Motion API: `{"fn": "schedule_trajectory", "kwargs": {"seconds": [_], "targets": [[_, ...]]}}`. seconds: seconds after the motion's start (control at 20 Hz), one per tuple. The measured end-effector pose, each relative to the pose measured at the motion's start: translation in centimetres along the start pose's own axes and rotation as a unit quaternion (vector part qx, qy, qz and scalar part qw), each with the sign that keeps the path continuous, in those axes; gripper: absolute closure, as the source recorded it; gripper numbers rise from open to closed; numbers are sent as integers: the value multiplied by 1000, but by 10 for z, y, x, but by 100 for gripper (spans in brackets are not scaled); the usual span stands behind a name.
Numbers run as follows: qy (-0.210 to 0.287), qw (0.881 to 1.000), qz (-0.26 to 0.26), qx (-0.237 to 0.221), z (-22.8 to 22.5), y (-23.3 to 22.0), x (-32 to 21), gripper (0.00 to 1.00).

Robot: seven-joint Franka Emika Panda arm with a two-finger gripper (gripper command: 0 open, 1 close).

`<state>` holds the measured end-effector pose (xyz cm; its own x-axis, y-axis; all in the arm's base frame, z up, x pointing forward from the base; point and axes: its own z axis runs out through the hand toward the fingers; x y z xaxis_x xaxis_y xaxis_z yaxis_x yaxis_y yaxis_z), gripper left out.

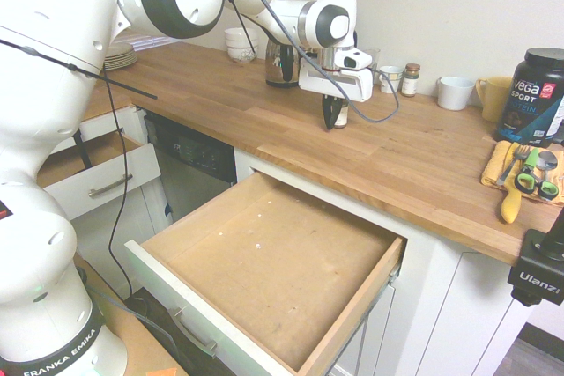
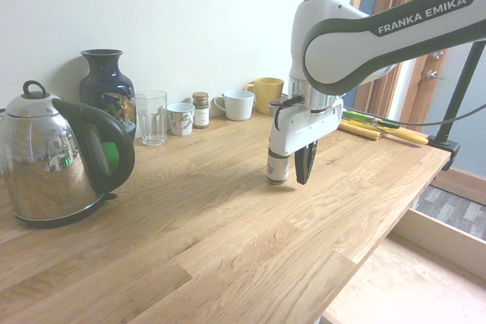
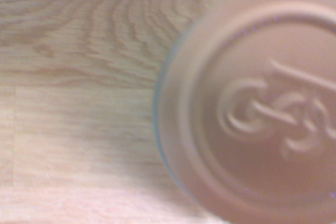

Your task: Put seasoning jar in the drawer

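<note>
Beside the seasoning jar [image 2: 277,166] on the surface [image 2: 190,218], the pincer [image 2: 292,165] is closed and empty. Open it, grip the jar, lift vertically, verify hold, then carry toward the open drawer [image 1: 264,261].

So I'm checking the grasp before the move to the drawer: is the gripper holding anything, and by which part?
No, the gripper is shut and empty, the seasoning jar standing on the counter beside the fingers.
</note>
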<state>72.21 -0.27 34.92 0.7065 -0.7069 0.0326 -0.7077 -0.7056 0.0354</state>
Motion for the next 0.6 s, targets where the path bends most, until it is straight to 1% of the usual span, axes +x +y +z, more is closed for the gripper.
{"fn": "schedule_trajectory", "kwargs": {"seconds": [0.05, 0.6], "targets": [[0, 1000, 1, 0, -1, 2, 0, 0], [16, 1000, 4, 17, -34, 8, -2, 0]]}}
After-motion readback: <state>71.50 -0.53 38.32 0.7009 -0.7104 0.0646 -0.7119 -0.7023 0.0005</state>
